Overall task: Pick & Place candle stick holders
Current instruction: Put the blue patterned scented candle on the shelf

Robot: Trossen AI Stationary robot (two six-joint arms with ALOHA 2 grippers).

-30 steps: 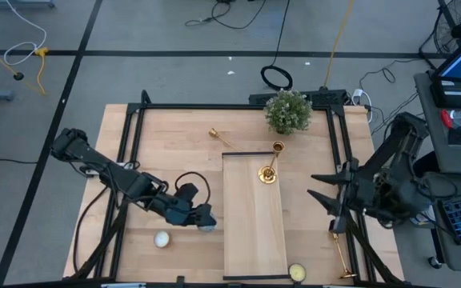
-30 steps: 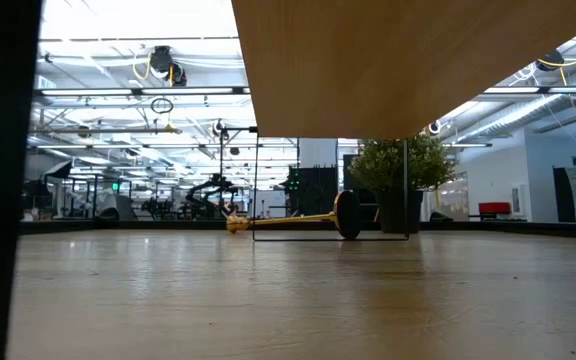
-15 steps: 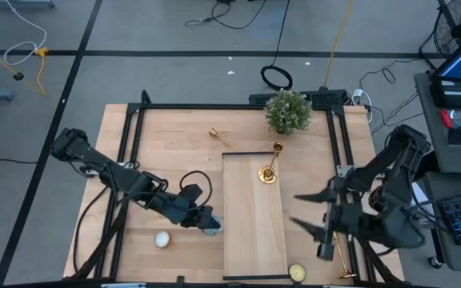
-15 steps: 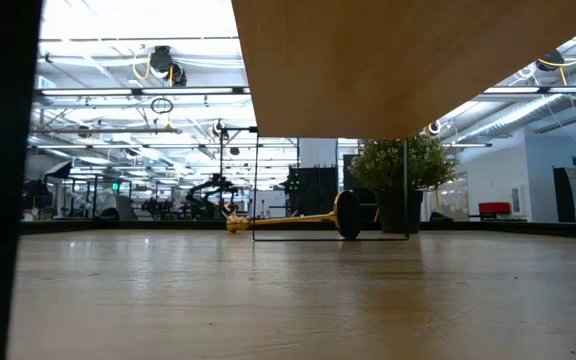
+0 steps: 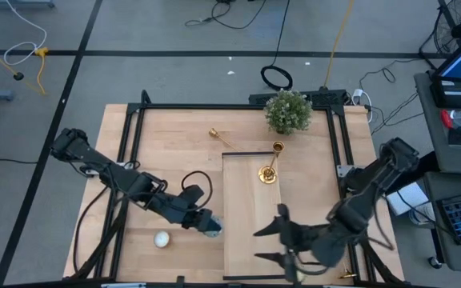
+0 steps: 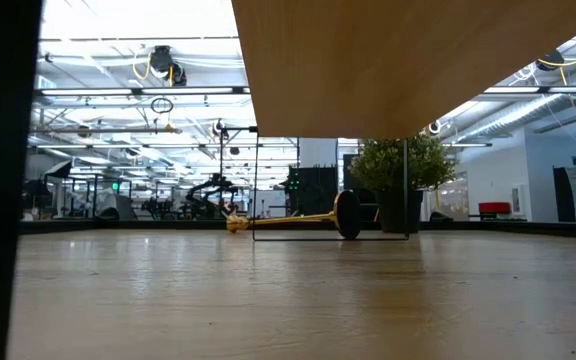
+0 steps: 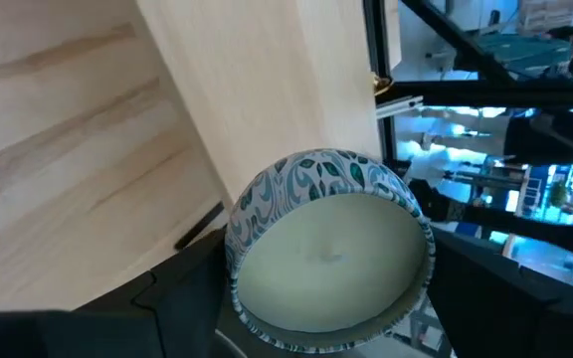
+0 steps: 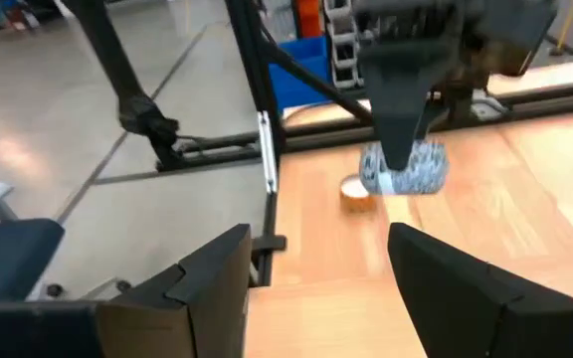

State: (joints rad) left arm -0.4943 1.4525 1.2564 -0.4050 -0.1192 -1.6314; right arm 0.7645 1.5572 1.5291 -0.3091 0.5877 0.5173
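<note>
Three candle stick holders are in sight. One (image 5: 268, 171) stands at the far end of the raised wooden board (image 5: 250, 216) in the middle of the bench (image 5: 174, 152). A second (image 5: 220, 137) lies on its side on the bench near the potted plant (image 5: 287, 111); the low view shows it lying flat (image 6: 293, 219). A third (image 5: 342, 258) lies by the bench's right edge, partly hidden by the right arm.

The left claw (image 5: 202, 225) is held up just left of the board, its fingers set wide around a patterned candle tin (image 7: 328, 249), which it holds. A pale round candle (image 5: 162, 238) lies on the bench nearby.

The right claw (image 5: 274, 242) hangs over the near end of the board, fingers (image 8: 212, 273) spread open and holding nothing.
</note>
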